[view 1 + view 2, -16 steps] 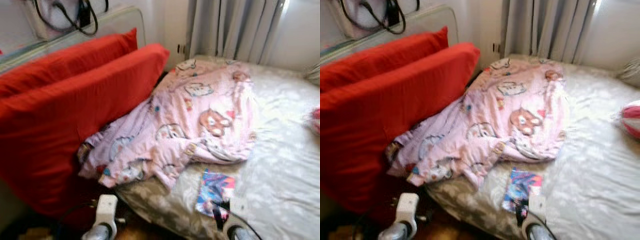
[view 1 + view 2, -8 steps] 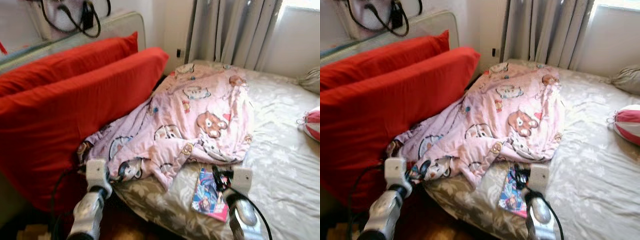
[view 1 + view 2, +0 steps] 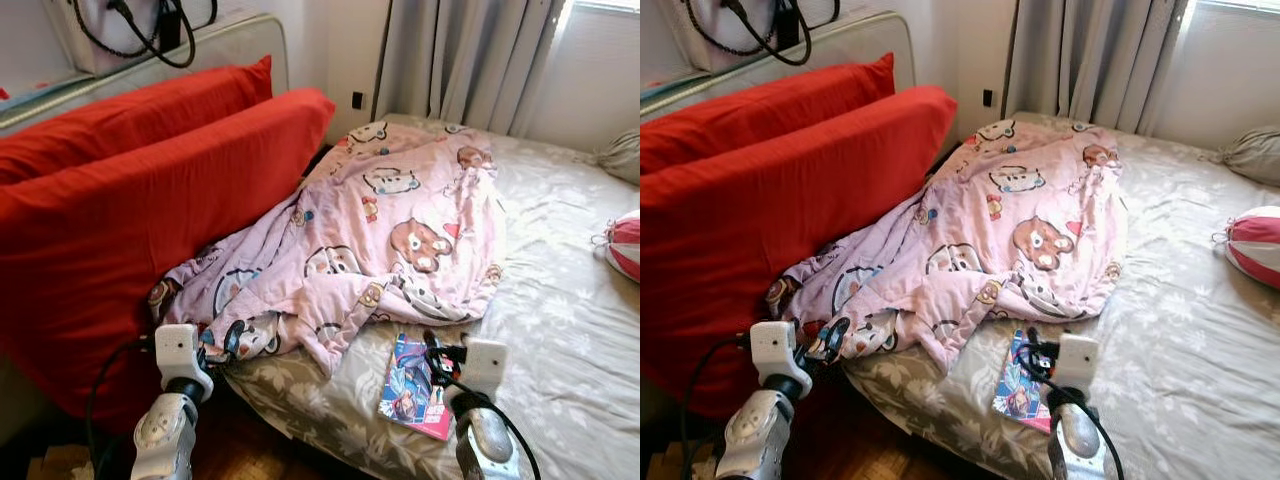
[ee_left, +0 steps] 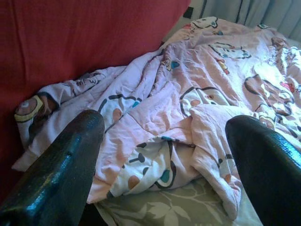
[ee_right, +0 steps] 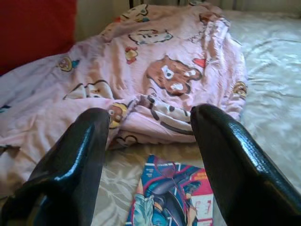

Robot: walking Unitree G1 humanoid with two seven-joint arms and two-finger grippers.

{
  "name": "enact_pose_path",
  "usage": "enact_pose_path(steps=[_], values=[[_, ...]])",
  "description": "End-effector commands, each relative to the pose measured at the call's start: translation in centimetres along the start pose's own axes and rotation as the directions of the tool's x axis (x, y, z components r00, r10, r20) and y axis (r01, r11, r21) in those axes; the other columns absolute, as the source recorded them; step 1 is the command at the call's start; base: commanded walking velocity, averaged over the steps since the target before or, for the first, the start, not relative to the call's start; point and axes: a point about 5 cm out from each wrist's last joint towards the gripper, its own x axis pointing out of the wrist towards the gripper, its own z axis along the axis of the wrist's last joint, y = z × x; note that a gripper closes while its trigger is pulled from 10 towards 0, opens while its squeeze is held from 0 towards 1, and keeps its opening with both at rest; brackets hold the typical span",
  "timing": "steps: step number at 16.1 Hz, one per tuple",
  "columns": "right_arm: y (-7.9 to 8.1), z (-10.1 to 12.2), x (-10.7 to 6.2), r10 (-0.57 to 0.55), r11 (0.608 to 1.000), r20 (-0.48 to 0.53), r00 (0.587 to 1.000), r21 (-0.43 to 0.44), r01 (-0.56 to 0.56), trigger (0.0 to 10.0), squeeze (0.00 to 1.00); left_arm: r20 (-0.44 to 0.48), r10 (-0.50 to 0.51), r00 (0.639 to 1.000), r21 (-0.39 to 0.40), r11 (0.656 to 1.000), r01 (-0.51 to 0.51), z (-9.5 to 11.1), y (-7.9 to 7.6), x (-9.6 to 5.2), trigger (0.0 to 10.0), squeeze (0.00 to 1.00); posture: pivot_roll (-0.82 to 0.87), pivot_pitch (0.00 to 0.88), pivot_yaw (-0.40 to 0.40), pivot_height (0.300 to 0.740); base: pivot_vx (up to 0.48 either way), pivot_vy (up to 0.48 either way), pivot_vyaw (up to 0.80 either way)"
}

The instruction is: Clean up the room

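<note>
Writing: none clear enough to read; bright pictures on the book cover [image 3: 417,388], tiny print blurred.
Blanket [image 3: 380,240]: pink with bears and cats, bunched up on the bed [image 3: 560,330], one edge hanging off beside the red cushions [image 3: 130,230].
Book: flat on the flowery sheet, just beside the blanket's near edge (front corner close to the bed's edge).
Left gripper [image 4: 164,155]: fingers spread wide, holding nothing, aimed at the blanket's hanging corner, low by the cushions.
Right gripper [image 5: 150,141]: fingers spread wide too, nothing held, just over the book.
Striped ball [image 3: 1255,245]: pink and white, far over on the bed.
Curtain [image 3: 460,60]: grey, behind the bed.
Changed: both arms reached forward earlier, nearly still since then; blanket and book in the same spots.
</note>
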Motion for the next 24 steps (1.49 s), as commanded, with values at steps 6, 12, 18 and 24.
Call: enact_pose_path(steps=[6,12,18,24], values=[[0.5,-0.1,0.0,0.026,1.000,-0.013,1.000,-0.015,-0.026,10.0,0.00,0.013,-0.004,1.000,-0.013,1.000,0.004,0.6,0.0,0.1,10.0,0.00,0.00,0.000,-0.017,0.686,0.000,0.000,0.00],[0.7,-0.3,0.3,0.015,0.999,-0.047,0.999,-0.036,-0.016,10.0,0.00,0.005,-0.004,1.000,-0.010,1.000,0.004,1.0,0.1,0.3,10.0,0.00,0.01,0.000,-0.009,0.686,0.000,0.000,0.00],[1.0,0.0,0.6,0.011,0.999,-0.039,0.999,-0.043,-0.013,10.0,0.00,0.014,0.000,1.000,-0.002,1.000,0.000,1.7,0.6,0.7,10.0,0.00,0.03,0.009,-0.006,0.641,0.000,0.000,0.00],[1.0,0.1,0.8,0.005,0.999,-0.041,0.999,-0.048,-0.007,10.0,0.00,0.010,-0.015,1.000,-0.005,1.000,0.015,1.8,0.2,1.0,10.0,0.00,0.02,0.016,-0.001,0.641,0.000,0.000,0.00]])
